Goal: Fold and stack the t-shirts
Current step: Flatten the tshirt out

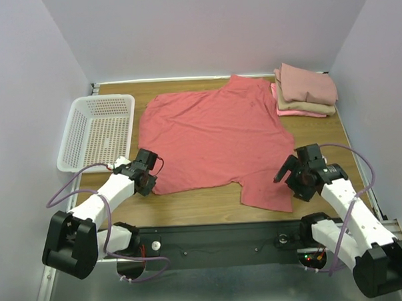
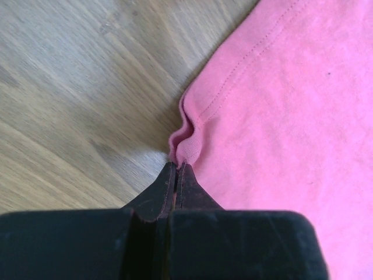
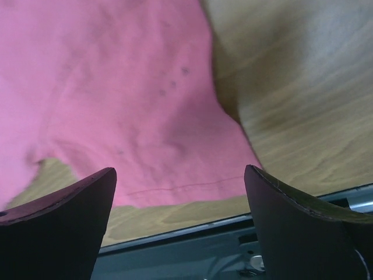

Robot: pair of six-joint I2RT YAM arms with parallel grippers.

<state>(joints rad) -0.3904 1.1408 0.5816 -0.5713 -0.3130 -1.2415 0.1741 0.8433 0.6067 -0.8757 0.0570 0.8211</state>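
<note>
**Coral-red t-shirt pinched at one corner, fold not begun**

Coral-red t-shirt lies spread open, a bit wrinkled, across the middle of the wooden table. Nothing folded on it yet. Near-left hem corner is in the left gripper: jaws fully closed on a small pucker of the stitched hem, right at the cloth edge. The right gripper hangs over the near-right sleeve, jaws spread wide, holding nothing; cloth and bare table show between the fingers.

Finished stack of folded shirts sits in the far right corner: dusty-pink on top, tan under it, bright pink at the bottom. The red shirt's far sleeve ends just beside it. White mesh basket is off the far left edge, apart from the shirt.

Risks, judged from here:
- Left pinch is shallow and could slip out once the corner lifts.
- Can't tell if it caught both layers; one layer only would make the shirt open up instead of folding.
- Only one side held. If the left arm moves alone, the cloth drags and bunches.
- The right gripper sits near the sleeve's edge, so closing there may catch little cloth or scrape the table.
- A wide sweep could nudge the stack.
</note>
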